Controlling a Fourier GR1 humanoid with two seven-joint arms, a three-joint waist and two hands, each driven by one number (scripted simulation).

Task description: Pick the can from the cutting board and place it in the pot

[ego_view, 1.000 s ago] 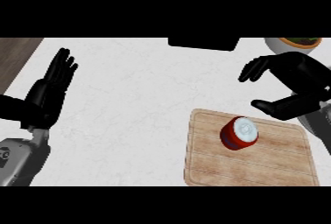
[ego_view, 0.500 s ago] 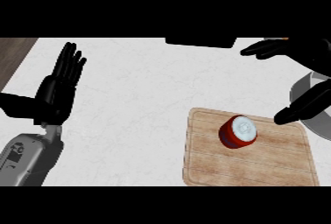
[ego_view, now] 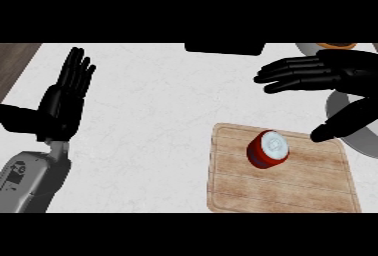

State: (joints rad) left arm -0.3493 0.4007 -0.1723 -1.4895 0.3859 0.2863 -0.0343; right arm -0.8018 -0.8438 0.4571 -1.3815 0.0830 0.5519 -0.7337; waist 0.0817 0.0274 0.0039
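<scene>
Two black hands show above a white bench [ego_view: 162, 110]. A red can [ego_view: 267, 149] with a pale top stands upright and untouched on a wooden cutting board [ego_view: 280, 187]. The right hand [ego_view: 336, 75] hangs beyond the board's far right corner, fingers spread and thumb pointing down, probably readied to close round the can. The left hand [ego_view: 63, 102] rests open at the left, fingers up. A grey pot [ego_view: 334, 104] shows partly behind the right hand.

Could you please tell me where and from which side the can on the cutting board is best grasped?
Likely round its curved red wall, coming from the upper right: the can stands upright, lid up, on the cutting board, and the open right hand hovers on that side.
</scene>
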